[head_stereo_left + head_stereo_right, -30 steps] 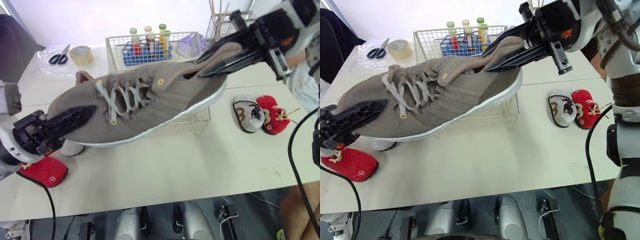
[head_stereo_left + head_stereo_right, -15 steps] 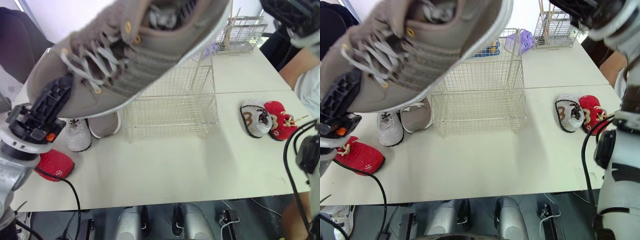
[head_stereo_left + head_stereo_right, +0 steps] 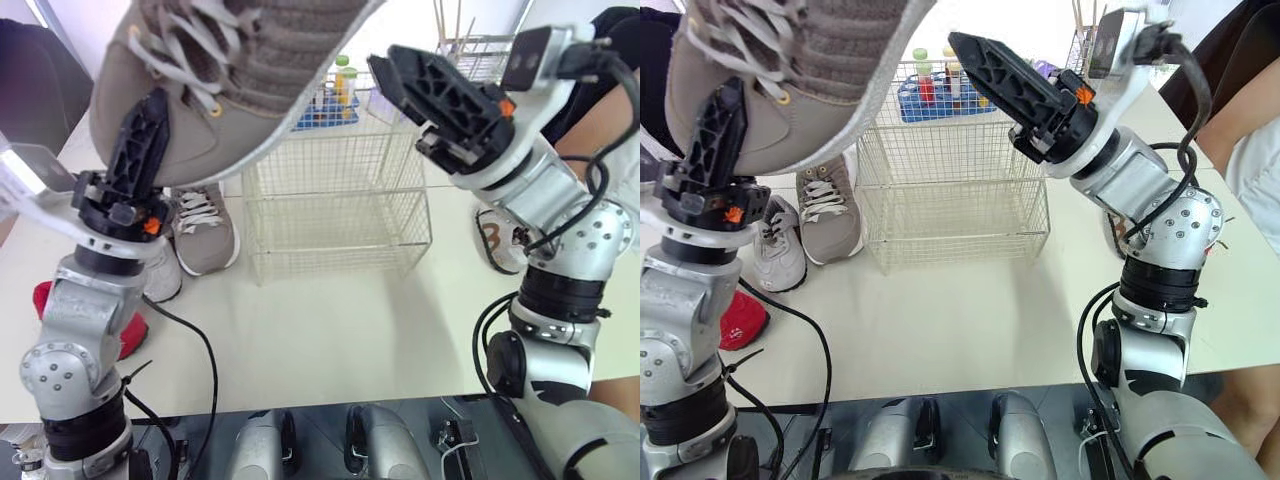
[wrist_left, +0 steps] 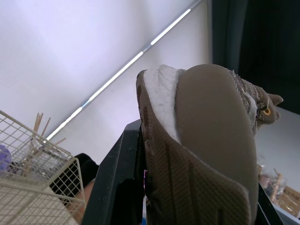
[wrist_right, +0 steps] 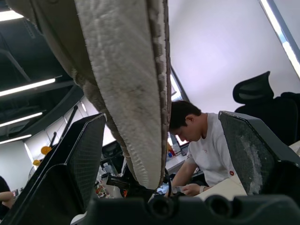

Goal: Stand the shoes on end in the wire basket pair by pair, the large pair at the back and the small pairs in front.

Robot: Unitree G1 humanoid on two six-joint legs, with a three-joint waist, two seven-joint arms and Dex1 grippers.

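big shoe [image 3: 230,60]: taupe knit, pale laces, white sole, held high, toe low | L jaws pinch toe | R jaws spread, shoe between

We saw the large shoe [image 3: 220,70] cut off by the top edge (its heel end lost). The left arm [image 3: 80,310] hid most of a red shoe [image 3: 743,320], and the right arm [image 3: 565,215] covered all but a strip of a small grey shoe [image 3: 497,238].

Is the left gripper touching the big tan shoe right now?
Touching. The left wrist view shows the left gripper's black finger pressed flat against the big tan shoe's sole edge, no gap.
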